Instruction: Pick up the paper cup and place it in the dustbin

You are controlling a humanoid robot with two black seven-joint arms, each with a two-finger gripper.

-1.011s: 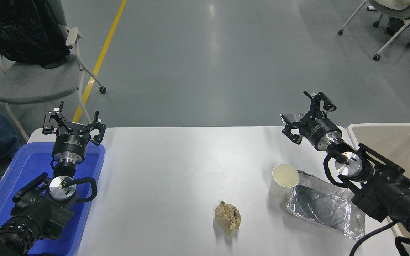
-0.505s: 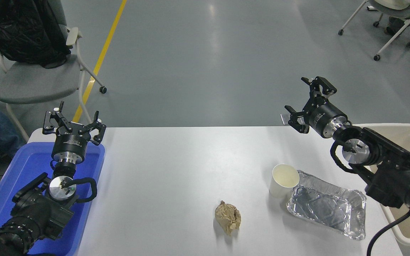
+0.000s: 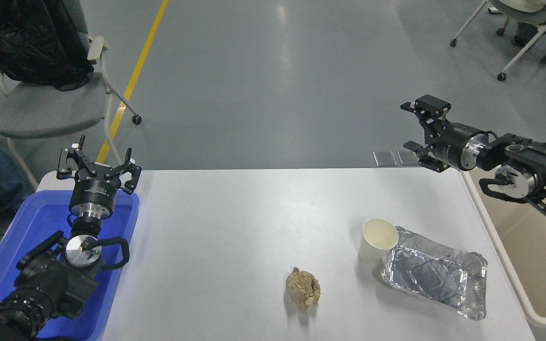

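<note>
The white paper cup (image 3: 376, 240) stands upright on the table, right of centre, touching the left end of a foil tray. The cream dustbin (image 3: 519, 246) sits off the table's right edge, only its rim and inner wall showing. My right gripper (image 3: 413, 127) hangs open and empty, raised above the table's far right corner, pointing left, well behind the cup. My left gripper (image 3: 97, 163) is parked open over the blue tray at the lower left.
A shiny foil tray (image 3: 436, 277) lies right of the cup. A crumpled brown paper ball (image 3: 303, 289) rests near the front centre. A blue plastic tray (image 3: 26, 241) sits at the table's left end. Chairs stand on the floor beyond.
My right arm has lifted and the gripper has turned to point left. The cup and left arm have not moved.
</note>
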